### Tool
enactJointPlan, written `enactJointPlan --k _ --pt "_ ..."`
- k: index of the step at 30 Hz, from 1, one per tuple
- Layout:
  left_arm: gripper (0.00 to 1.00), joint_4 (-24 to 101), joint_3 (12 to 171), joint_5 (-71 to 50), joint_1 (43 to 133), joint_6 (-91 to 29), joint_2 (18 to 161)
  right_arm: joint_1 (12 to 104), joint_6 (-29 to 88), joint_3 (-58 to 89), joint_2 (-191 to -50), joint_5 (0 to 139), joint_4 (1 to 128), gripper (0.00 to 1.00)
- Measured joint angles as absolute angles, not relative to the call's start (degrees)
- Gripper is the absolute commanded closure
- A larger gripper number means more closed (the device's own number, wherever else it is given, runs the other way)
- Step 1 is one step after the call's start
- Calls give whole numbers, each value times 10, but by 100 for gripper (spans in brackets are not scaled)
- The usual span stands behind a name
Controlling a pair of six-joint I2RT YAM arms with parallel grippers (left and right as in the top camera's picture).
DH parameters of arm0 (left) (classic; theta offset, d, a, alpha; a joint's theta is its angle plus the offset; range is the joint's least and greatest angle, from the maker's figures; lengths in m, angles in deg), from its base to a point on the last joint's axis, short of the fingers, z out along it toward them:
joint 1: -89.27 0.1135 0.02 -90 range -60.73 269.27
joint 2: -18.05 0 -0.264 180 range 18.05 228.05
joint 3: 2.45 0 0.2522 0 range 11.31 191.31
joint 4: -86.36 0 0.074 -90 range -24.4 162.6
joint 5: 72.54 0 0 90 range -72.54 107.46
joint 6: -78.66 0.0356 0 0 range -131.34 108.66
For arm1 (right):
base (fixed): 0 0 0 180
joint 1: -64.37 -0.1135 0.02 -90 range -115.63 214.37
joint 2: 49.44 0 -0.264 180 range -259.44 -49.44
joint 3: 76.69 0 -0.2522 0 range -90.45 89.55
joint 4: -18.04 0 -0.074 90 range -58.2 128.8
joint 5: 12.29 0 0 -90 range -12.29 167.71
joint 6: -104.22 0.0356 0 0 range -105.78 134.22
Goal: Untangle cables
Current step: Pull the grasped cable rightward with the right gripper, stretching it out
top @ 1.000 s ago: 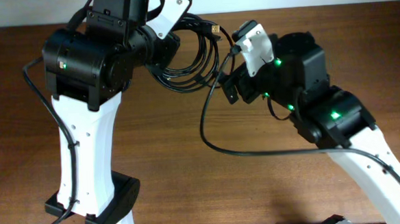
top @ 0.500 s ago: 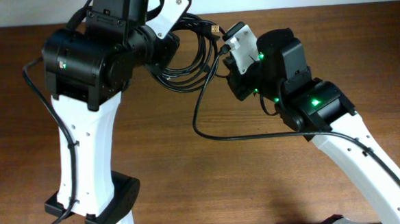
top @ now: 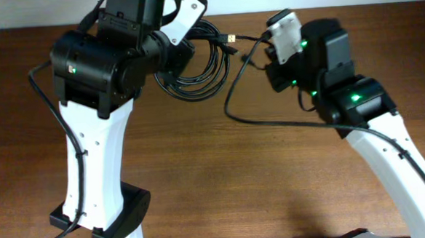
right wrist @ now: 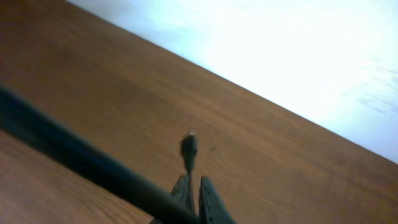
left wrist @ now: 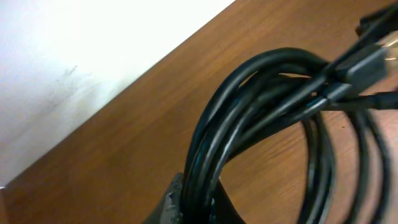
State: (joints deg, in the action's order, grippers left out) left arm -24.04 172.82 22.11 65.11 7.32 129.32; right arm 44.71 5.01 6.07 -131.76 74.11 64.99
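Our left hand clamps the coiled bundle of cables over the surface at its far edge. Our right hand, nearer the free end, pinches one strand stretching rightwards from the coil.

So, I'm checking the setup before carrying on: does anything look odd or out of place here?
Nothing looks damaged or spilled. The cables are a tangled coil pinched in the left gripper. One strand is drawn out sideways towards the shut right gripper, which seems to pinch it. That strand is the only thing askew.
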Motion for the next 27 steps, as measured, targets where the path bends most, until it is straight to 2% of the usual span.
enactJointPlan --k 7,20,25,27 --pt "100 -240 1728 249 697 49 1294 557 50 61 -1293 723 669 96" --pt "100 -236 1713 224 892 33 1294 602 51 58 -1244 690 687 96" --pt "100 -236 1712 232 972 25 1294 679 52 19 -1244 699 726 96" --pt "100 -236 1712 217 977 25 1294 687 52 10 -1244 698 730 96"
